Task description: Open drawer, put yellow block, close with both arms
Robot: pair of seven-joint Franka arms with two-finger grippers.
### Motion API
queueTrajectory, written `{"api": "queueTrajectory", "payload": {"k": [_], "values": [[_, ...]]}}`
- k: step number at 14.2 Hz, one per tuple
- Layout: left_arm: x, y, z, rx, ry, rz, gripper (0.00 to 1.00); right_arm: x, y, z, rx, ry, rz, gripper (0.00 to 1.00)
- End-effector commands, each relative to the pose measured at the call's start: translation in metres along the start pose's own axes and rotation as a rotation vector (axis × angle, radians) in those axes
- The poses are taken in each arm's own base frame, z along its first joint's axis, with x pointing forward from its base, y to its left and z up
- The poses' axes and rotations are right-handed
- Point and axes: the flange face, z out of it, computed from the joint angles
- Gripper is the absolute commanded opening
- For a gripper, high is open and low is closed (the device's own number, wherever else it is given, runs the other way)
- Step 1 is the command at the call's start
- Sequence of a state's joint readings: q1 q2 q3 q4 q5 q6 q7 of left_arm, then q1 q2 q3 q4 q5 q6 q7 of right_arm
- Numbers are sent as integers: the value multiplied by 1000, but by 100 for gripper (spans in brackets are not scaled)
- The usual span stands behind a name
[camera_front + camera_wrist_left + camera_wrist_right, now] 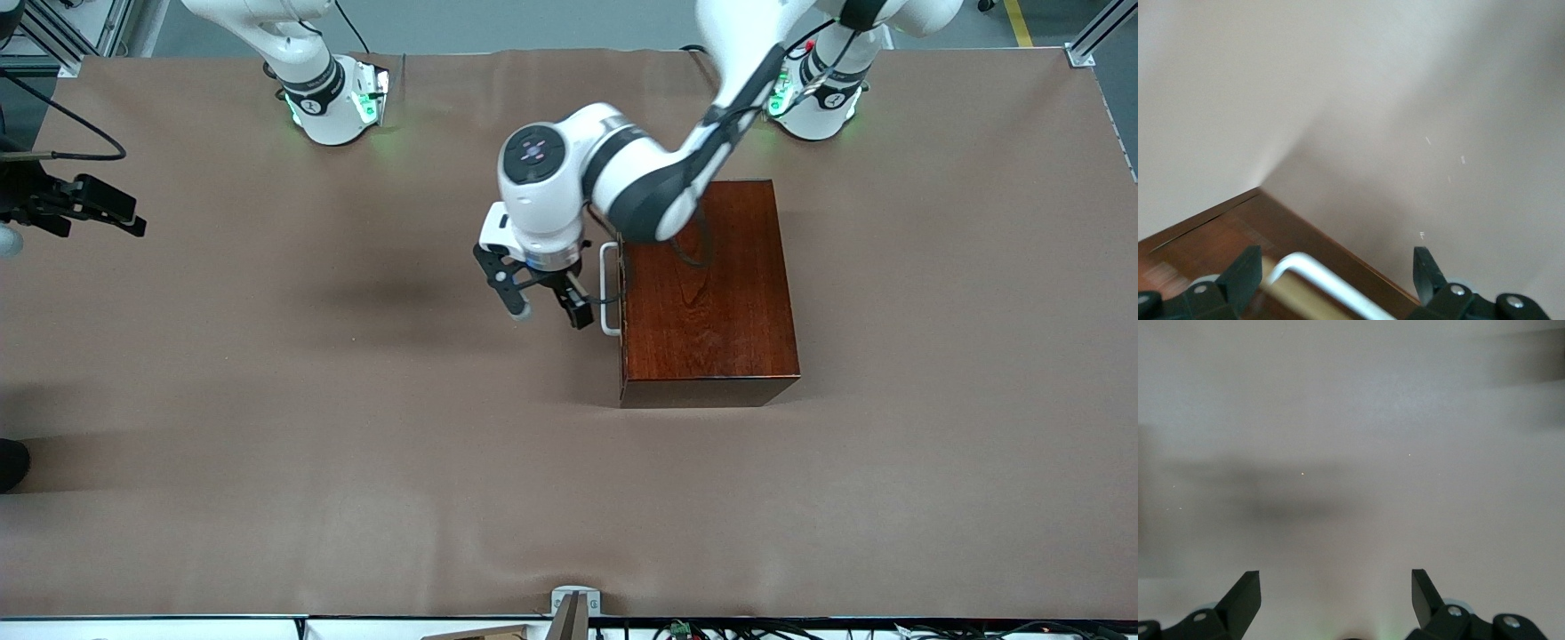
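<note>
Mahogany box (707,293), white handle (608,289), left gripper (544,302) beside, fingers (514,298) spread.

light: even, bright overhead | shadows: soft on table (356,462) | glare: box (711,302) top | blur: left wrist view

The box (707,293) is glossy reddish-brown mahogany with a visible wood grain; the handle (608,290) on its front is white. The table (267,400) is plain matte brown. The arms (622,169) are white with dark grey joints and black grippers.
</note>
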State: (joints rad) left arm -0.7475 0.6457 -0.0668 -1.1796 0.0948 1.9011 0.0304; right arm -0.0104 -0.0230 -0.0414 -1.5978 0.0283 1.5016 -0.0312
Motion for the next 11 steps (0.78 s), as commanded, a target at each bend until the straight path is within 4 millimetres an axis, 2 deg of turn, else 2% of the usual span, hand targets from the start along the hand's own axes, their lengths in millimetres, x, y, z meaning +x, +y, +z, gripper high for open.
{"api": "queueTrajectory", "payload": {"k": [1,2,4,7,9,11], "values": [[-40,-82,-71,-38,-24,-289,100,-3,0,-1,-13,-2,14,100],[-56,-107,-89,-38,-49,-387,100,-3,1,-1,-13,-4,23,100],[-94,-171,-125,-33,-82,-523,100,-3,1,-3,-13,6,63,100],[-150,-238,-170,-25,-104,-654,100,-3,1,-4,-11,7,67,100],[-193,-291,-194,-55,-92,-753,100,-3,10,-6,4,8,80,100],[-240,-336,-200,-105,-135,-856,100,-4,10,-6,3,6,83,100]]}}
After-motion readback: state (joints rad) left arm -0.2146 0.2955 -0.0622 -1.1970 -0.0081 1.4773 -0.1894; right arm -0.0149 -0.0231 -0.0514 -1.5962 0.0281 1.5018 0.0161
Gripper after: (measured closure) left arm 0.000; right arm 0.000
